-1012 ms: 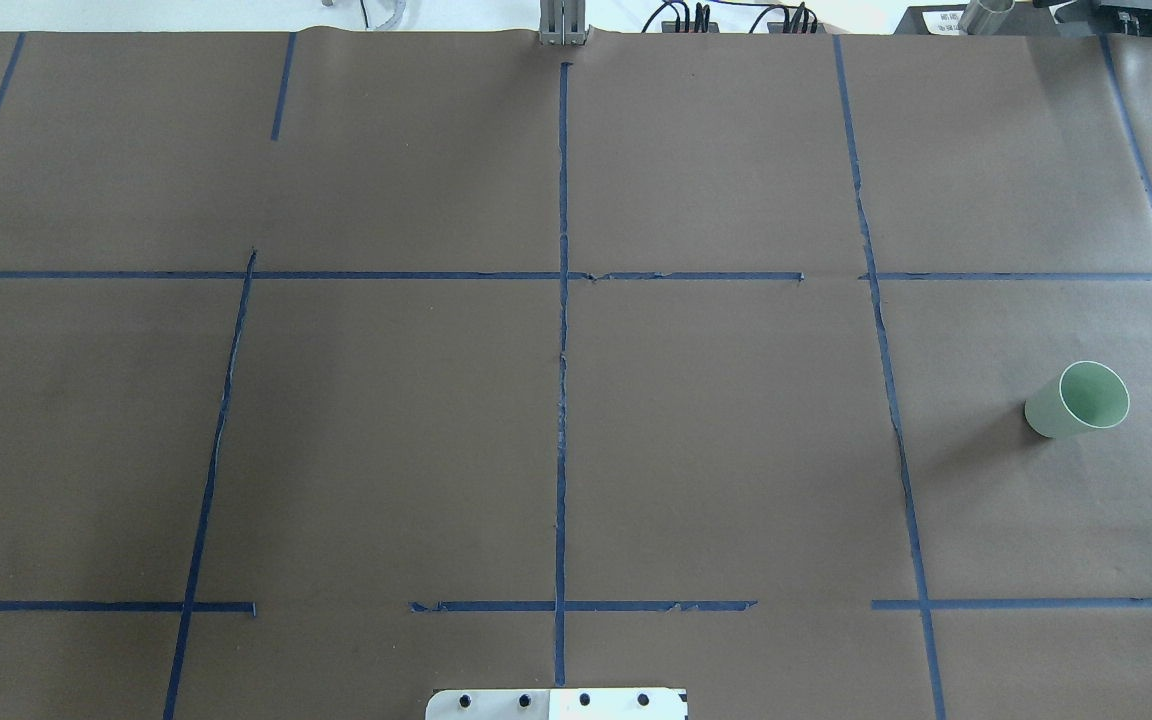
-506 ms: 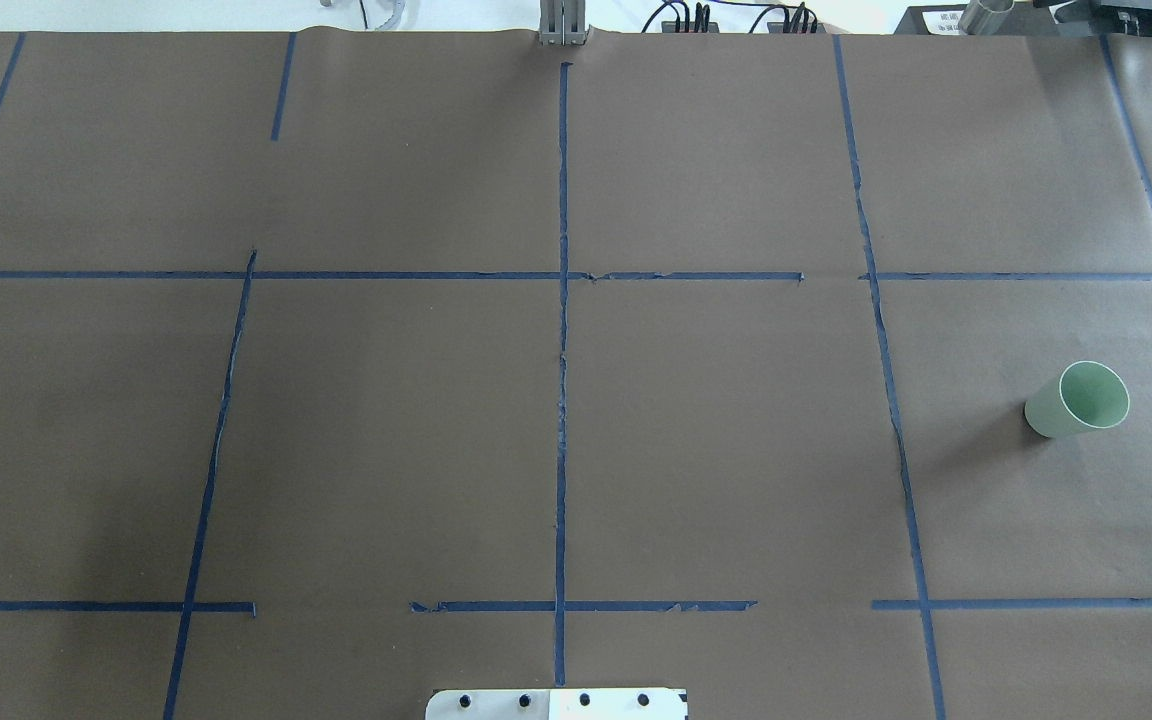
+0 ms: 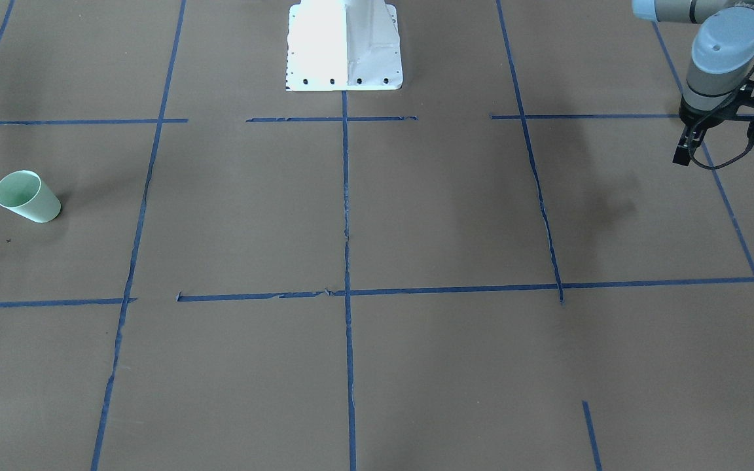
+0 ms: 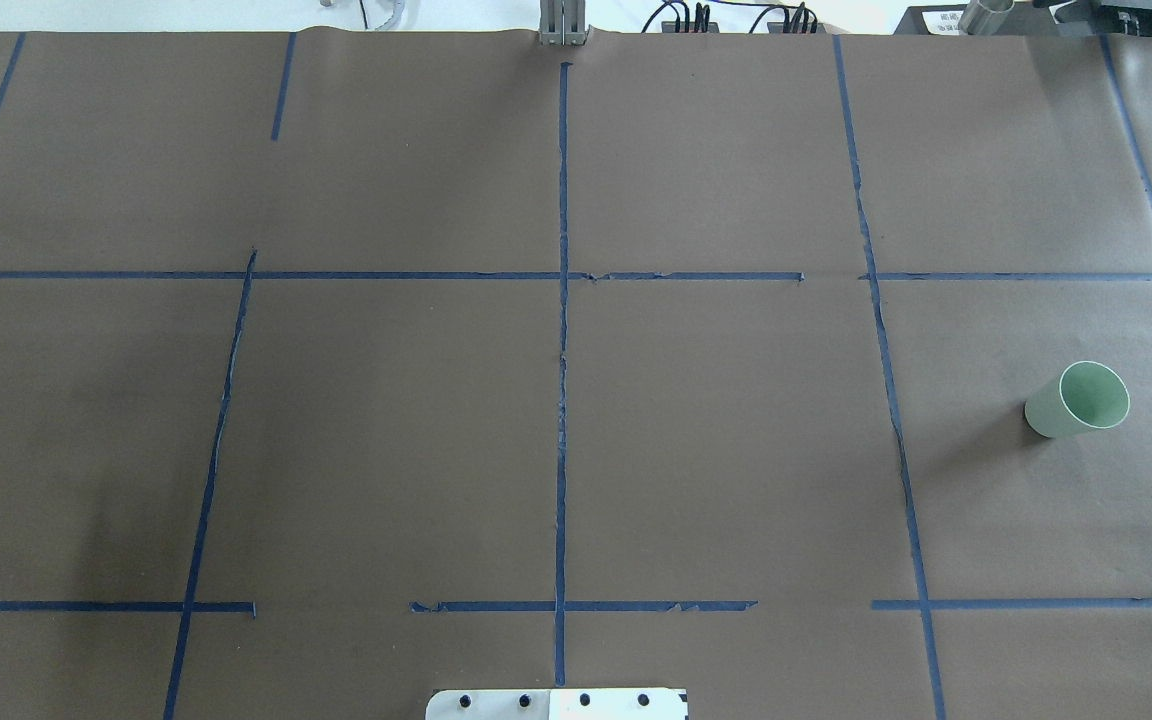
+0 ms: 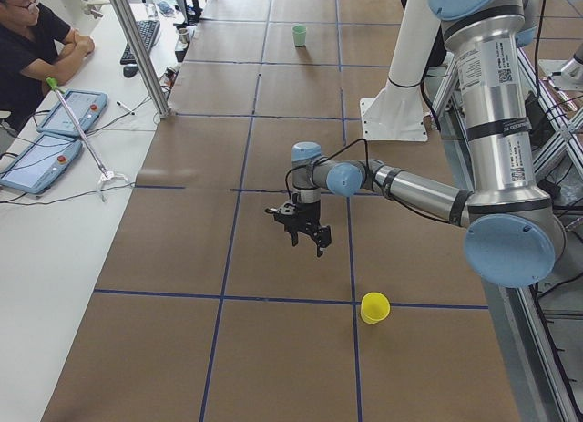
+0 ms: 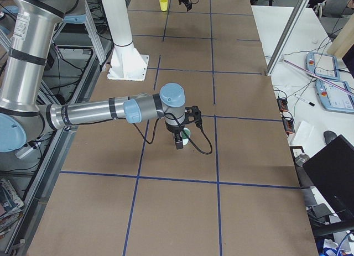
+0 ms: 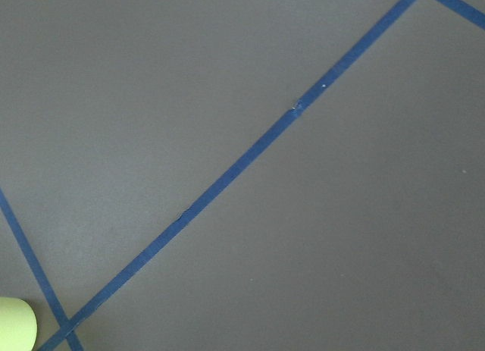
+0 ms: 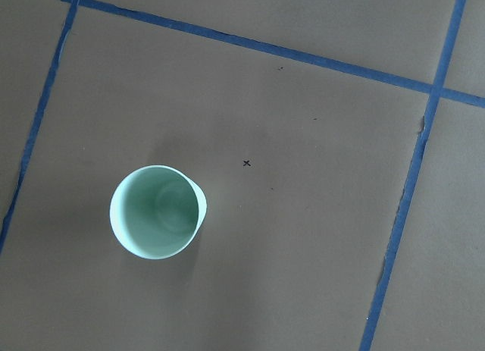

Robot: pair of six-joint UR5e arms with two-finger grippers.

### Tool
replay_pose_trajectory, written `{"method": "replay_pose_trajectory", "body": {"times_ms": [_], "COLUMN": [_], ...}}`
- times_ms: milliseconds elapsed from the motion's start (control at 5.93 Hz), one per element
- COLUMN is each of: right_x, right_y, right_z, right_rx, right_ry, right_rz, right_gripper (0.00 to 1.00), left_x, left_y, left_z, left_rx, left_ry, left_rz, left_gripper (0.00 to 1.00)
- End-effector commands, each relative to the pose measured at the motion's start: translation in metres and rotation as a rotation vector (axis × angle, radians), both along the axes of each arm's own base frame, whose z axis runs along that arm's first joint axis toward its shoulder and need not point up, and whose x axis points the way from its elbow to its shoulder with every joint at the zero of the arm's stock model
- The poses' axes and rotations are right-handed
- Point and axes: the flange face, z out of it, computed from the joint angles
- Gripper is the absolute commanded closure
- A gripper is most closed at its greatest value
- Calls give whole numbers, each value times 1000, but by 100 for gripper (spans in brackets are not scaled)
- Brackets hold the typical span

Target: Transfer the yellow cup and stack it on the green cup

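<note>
Yellow cup (image 5: 374,307) stands upright, mouth up, on the table (image 4: 386,450) near its left end, closer to the robot-side edge than the operators' edge. It sits right by a crossing of blue tape (image 4: 562,400) lines. In the left wrist view only a sliver of it shows, bottom-left corner, just beside that crossing. It stands free.

Green cup (image 4: 1081,400) is also upright, mouth up, near the table's right end, approx. mid-depth btwn the robot-side and operators' edges. It is well apart from the yellow cup, w/ most of the table's length btwn them. The right wrist view looks down into it from above; a small black x mark (image 8: 246,163) is on the paper near it.

Left gripper (image 5: 307,246) hangs above the table, pointing down, apart from the yellow cup, on the side toward the table's ctr. Its jaws are spread w/ nothing btwn them.

Right gripper (image 6: 180,141) hangs over the right end and hides part of the green cup from the right-side camera. It shows in that view only, and its jaws are spread.

White robot base (image 3: 344,46) sits at the robot-side edge, mid-length. A person (image 5: 32,39) sits at a side desk beyond the operators' edge.
</note>
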Motion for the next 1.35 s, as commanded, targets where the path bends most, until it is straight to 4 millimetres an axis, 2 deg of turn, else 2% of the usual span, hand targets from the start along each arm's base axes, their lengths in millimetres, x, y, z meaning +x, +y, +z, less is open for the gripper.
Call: {"method": "replay_pose_trajectory", "body": {"times_ms": [0, 169, 506, 675, 844, 1012, 1181], "right_x": [1, 1, 1, 1, 1, 1, 1], "right_y": [1, 1, 2, 2, 2, 2, 2], "right_z": [-3, -6, -16, -19, -20, -20, -23], "right_rx": [10, 16, 37, 44, 45, 47, 50], "right_ry": [-1, -2, -7, -8, -8, -8, -9], "right_rz": [2, 2, 1, 0, 0, 0, 0], "right_gripper": [0, 0, 0, 0, 0, 0, 0], "left_x": [23, 23, 18, 32, 62, 65, 59], "left_y": [44, 59, 72, 74, 64, 66, 69], "left_z": [0, 7, 29, 56, 100, 110, 124], "left_rx": [-88, -136, -181, -192, -252, -282, -290], "left_ry": [-280, -398, -551, -610, -686, -704, -739], "left_rz": [-216, -310, -456, -494, -521, -528, -548], "left_gripper": [0, 0, 0, 0, 0, 0, 0]}}
